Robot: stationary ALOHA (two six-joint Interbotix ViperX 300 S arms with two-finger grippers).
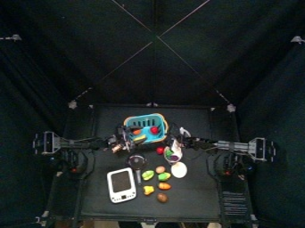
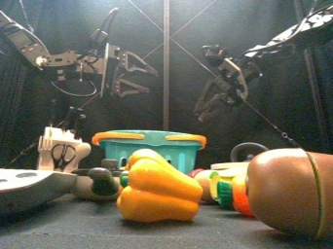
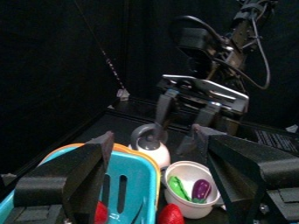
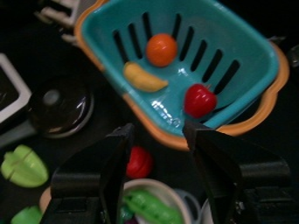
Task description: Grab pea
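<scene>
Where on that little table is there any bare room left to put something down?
Bare black table shows beside the teal basket and left of the white tray. The front middle is crowded: toy foods cluster between tray and white bowl.

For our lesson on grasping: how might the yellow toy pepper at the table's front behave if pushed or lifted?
The yellow pepper looks glossy and hard, so it may slip between jaws. Its lumpy, lobed shape suggests a push would rock or slide it rather than roll it far.

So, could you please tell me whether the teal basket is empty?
Not empty: the teal basket holds an orange piece, a yellow piece and a red piece.
</scene>
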